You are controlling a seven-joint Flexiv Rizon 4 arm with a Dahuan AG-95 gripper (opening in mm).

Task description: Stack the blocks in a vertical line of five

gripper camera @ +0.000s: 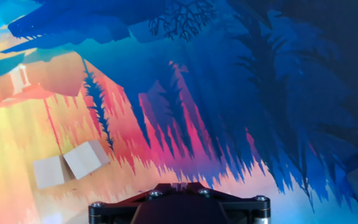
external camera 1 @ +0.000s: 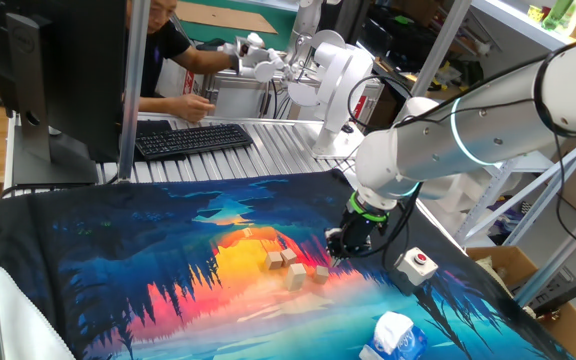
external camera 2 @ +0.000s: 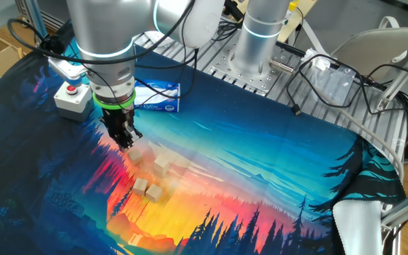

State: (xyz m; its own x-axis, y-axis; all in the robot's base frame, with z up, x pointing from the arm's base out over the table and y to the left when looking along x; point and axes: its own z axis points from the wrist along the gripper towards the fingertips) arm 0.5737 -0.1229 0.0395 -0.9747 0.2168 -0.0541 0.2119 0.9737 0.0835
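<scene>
Blocks (external camera 2: 154, 173): small plain tan wooden cubes, scattered, two stacked, the others single on mat (external camera 2: 275, 177).

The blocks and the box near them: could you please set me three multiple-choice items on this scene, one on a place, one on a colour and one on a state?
1. Where do the blocks lie?
A on the orange-yellow part of the cloth
B on the keyboard
C on the tissue pack

2. What colour is the button on the white box?
A green
B red
C black

3. How do the blocks stand?
A a tower of five
B a tower of three
C two stacked, the others loose

Key:
1 A, they sit on the cloth's sunset patch.
2 B, both fixed views show it red.
3 C, just one rests atop another block.
</scene>
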